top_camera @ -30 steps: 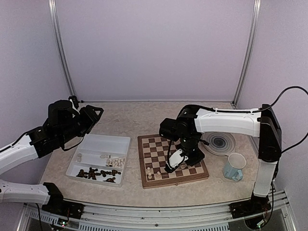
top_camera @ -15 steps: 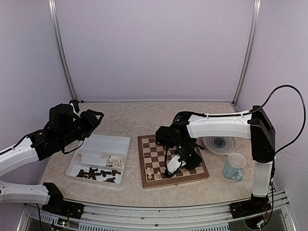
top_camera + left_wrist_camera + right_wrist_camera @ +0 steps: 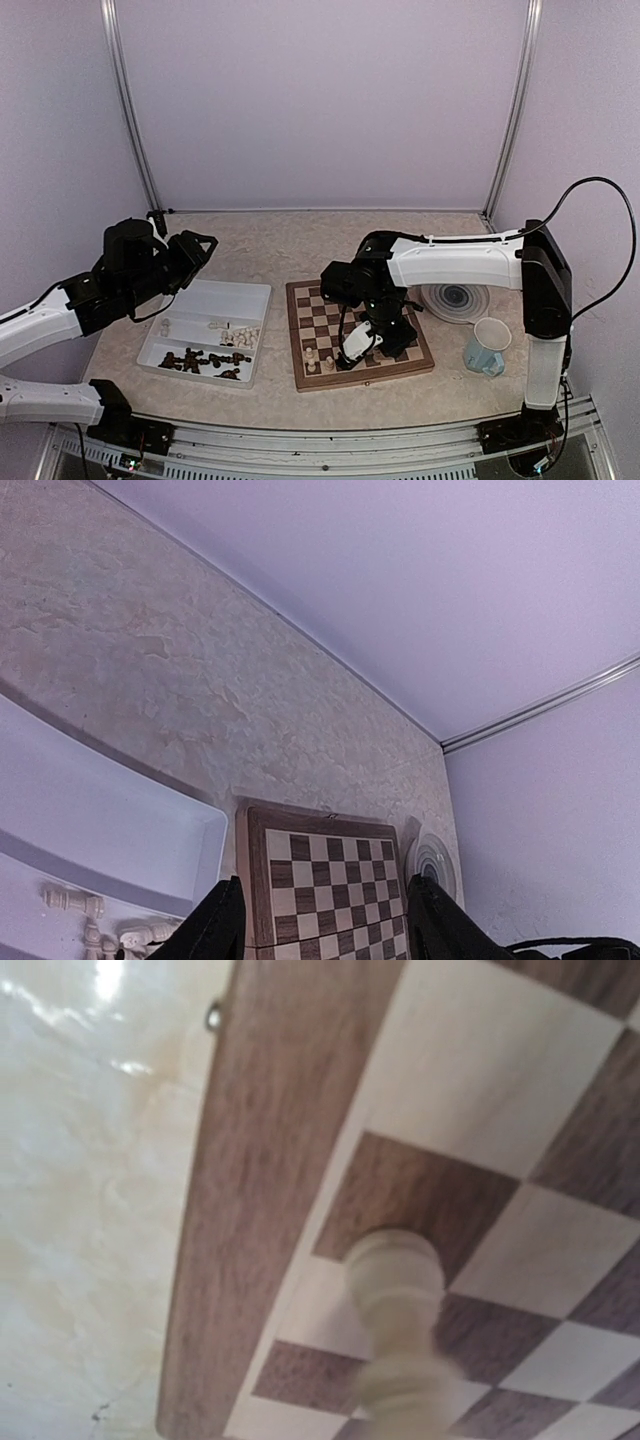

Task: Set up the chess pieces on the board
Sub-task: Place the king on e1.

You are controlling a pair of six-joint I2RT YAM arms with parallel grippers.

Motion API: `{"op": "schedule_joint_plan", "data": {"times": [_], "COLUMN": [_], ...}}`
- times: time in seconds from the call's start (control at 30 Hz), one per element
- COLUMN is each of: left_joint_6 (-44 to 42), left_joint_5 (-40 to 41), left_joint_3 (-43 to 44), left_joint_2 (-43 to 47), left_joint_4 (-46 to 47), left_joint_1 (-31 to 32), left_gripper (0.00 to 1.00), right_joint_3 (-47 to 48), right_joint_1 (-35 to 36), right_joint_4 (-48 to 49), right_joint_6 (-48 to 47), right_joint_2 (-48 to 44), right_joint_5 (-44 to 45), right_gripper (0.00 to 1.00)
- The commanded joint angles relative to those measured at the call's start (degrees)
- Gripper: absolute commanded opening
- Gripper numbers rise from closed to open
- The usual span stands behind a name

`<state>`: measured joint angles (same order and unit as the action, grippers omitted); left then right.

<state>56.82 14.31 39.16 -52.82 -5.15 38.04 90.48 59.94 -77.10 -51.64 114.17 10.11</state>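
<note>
Top view: your right gripper (image 3: 350,350) sits low over the near row of the board (image 3: 385,310). Three pale pieces (image 3: 312,358) stand just to the left of its jaws. From here you cannot tell how wide those jaws stand, or whether anything is between them. Your left gripper (image 3: 195,250) hangs above the far end of the tray (image 3: 255,295), and the loose pieces lie below and nearer than its jaws.

Left wrist view: here you get what the top view hides. The fingers (image 3: 215,925) stand apart with nothing between them. The board shows beyond the jaws, and a few pale pieces lie in the tray beside the left finger.

Right wrist view: one pale piece (image 3: 395,1310), blurred, stands upright under the camera, close to the board's border near a corner. No finger shows, so you still cannot tell the grip. Its base shows, but its exact square is unclear.

Judge these pieces light, stiff and smooth, with a small base that tips easily. Take each one at the narrow neck under the head, jaws level, and lift straight up
</note>
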Motion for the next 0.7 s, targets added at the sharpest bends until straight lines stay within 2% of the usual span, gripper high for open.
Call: {"op": "schedule_joint_plan", "data": {"times": [0.0, 0.3, 0.67], "left_joint_6": [0.5, 0.7, 0.9], "left_joint_5": [-1.1, -1.9, -2.4], "left_joint_3": [-0.8, -0.9, -1.5], "left_joint_2": [-0.3, -1.3, -1.9], "left_joint_4": [2.0, 2.7, 3.2], "left_joint_1": [-0.4, -0.4, -0.4], "left_gripper": [0.56, 0.56, 0.56], "right_joint_3": [1.1, 1.7, 0.2], "right_joint_1": [0.8, 0.8, 0.7], "right_joint_4": [-0.3, 1.4, 2.4], "right_joint_6": [0.2, 0.2, 0.2], "right_joint_2": [-1.1, -0.5, -0.4], "right_joint_5": [-2.5, -4.3, -4.3], "right_gripper": [0.3, 0.18, 0.18]}}
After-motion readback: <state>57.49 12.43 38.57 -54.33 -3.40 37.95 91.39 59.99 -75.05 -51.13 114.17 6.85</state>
